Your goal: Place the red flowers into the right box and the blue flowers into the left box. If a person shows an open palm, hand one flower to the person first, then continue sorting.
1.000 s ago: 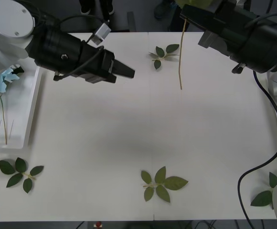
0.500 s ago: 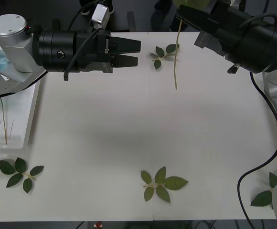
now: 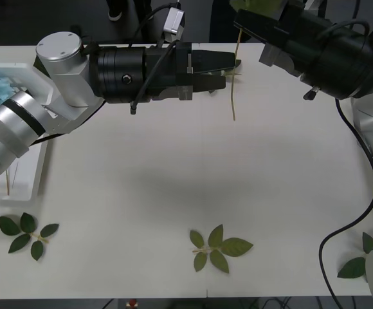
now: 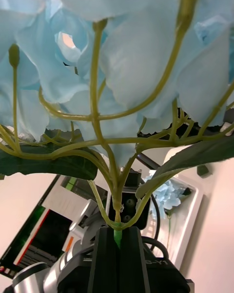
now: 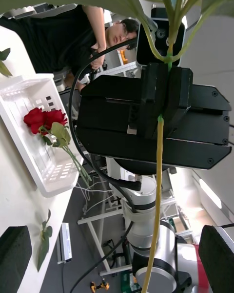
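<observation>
Blue flower handoff, mid-air over the table's far edge.
My right gripper [image 5: 163,95] pinches the blue flower [image 4: 122,53] stem; my left gripper [image 3: 228,69] is spread, just beside the hanging stem.

Counts: two grippers, left [image 3: 228,69] and right [image 3: 239,20]. Two white boxes, left [image 3: 26,174] and right [image 5: 29,127]. Two red roses [image 5: 44,118] lay together in the right box. One blue flower [image 4: 122,44] was held aloft. At least five loose leaf sprigs [image 3: 217,248] lay on the table.
</observation>
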You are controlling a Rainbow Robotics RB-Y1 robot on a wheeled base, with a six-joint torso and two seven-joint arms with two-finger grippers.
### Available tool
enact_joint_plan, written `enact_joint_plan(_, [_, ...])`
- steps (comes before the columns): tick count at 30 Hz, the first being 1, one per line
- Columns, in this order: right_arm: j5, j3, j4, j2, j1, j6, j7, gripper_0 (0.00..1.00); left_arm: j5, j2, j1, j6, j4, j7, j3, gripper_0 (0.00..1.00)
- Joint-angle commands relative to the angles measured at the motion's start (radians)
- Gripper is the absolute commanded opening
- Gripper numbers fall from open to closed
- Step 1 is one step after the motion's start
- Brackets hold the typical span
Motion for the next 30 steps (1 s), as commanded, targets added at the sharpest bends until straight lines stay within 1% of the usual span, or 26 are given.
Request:
enact_joint_plan(1, [0.007,0.043,-0.021,0.002,-0.003,-0.037,0.054,0.0,-0.023,-0.011,-0.03,-0.006,-0.006,-0.012,0.006,1.0])
enact_joint_plan(5, [0.007,0.068,-0.021,0.0,-0.003,-0.066,0.056,0.0,-0.023,-0.038,-0.037,-0.015,-0.006,-0.01,-0.01,1.0])
enact_joint_plan(10, [0.007,0.074,-0.021,0.0,-0.003,-0.066,0.057,0.0,-0.023,-0.046,-0.043,-0.035,-0.006,-0.004,-0.025,1.0])
enact_joint_plan(11, [0.007,0.074,-0.021,0.0,-0.003,-0.066,0.057,0.0,-0.023,-0.046,-0.043,-0.034,-0.006,-0.004,-0.025,0.82])
enact_joint_plan(12, [0.007,0.074,-0.02,0.0,-0.003,-0.066,0.057,0.0,-0.023,-0.046,-0.043,-0.032,-0.006,-0.004,-0.025,0.58])
enact_joint_plan(13, [0.007,0.074,-0.021,0.0,-0.003,-0.066,0.057,0.0,-0.023,-0.046,-0.043,-0.032,-0.006,-0.004,-0.025,0.16])
enact_joint_plan(14, [0.007,0.074,-0.021,0.0,-0.003,-0.066,0.057,0.0,-0.023,-0.046,-0.043,-0.032,-0.006,-0.004,-0.025,0.07])
enact_joint_plan(15, [0.007,0.074,-0.021,0.0,-0.003,-0.065,0.057,0.0,-0.023,-0.046,-0.043,-0.032,-0.006,-0.004,-0.025,0.01])
enact_joint_plan(16, [0.007,0.074,-0.021,0.0,-0.003,-0.066,0.057,0.0,-0.023,-0.046,-0.043,-0.032,-0.006,-0.004,-0.025,0.0])
enact_joint_plan(30, [0.006,0.072,-0.021,0.0,-0.003,-0.068,0.059,0.0,-0.02,-0.043,-0.043,-0.032,-0.006,-0.004,-0.025,0.0])
